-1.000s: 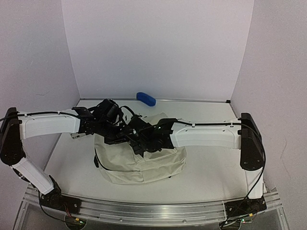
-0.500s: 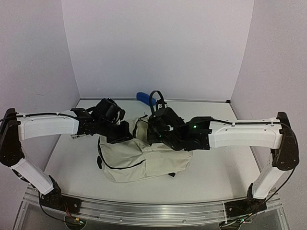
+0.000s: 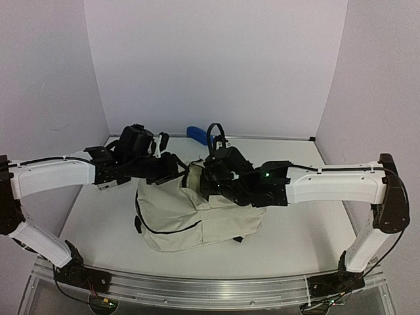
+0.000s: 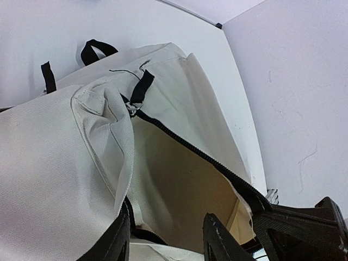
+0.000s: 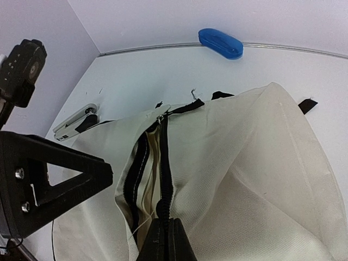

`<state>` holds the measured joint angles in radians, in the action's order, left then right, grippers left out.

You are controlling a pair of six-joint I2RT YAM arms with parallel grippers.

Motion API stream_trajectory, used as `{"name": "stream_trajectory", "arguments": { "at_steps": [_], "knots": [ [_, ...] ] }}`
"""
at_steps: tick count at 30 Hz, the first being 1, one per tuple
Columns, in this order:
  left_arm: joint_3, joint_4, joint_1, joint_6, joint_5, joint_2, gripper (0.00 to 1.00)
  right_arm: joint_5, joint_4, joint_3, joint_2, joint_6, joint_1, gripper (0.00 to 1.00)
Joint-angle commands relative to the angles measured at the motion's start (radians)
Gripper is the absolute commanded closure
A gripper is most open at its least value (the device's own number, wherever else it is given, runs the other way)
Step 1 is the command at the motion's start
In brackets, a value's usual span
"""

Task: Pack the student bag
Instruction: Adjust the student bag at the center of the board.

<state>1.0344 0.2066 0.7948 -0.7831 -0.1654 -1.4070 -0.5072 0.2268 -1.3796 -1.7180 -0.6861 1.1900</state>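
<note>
The large cream fabric student bag [image 3: 190, 220] with black straps sits slumped in the middle of the white tabletop [image 3: 295, 230], directly between the two arms. Its base is toward the near edge and its zipped top is raised toward the far wall. Its long axis runs roughly left to right across the tabletop, and the mouth gapes upward and a little leftward.

The right gripper [image 5: 163, 234] is pressed together, pinching the bag at the near end of the black zipper [image 5: 162, 163] and holding that lip up. The left gripper [image 4: 166, 242] is spread and hangs at the mouth's opposite side. The edge of the opening lies between its fingers, but as far as I can see it clamps nothing.

So the opening lies between the two grippers, with the zipper line running away from the right one toward the far wall. A blue oblong case [image 5: 220, 42] lies beyond the bag against that wall. A white stapler [image 5: 73, 122] lies on the left, beside the bag. To my eye the left arm, holding nothing and nearer the stapler, is better placed to fetch an item.
</note>
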Motion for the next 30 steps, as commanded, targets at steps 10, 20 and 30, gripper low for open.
{"name": "stream_trajectory", "arguments": {
  "at_steps": [10,20,30],
  "knots": [
    [-0.031,-0.013,0.007,-0.075,-0.041,-0.027,0.62,-0.028,-0.1,-0.026,0.034,-0.011,0.005,1.0],
    [0.023,-0.143,0.047,-0.08,-0.135,-0.178,0.71,-0.033,-0.101,-0.024,0.036,-0.009,0.005,1.0],
    [0.014,-0.177,0.054,-0.071,-0.105,-0.233,0.71,-0.043,-0.103,-0.017,0.039,-0.009,0.005,1.0]
  ]
}}
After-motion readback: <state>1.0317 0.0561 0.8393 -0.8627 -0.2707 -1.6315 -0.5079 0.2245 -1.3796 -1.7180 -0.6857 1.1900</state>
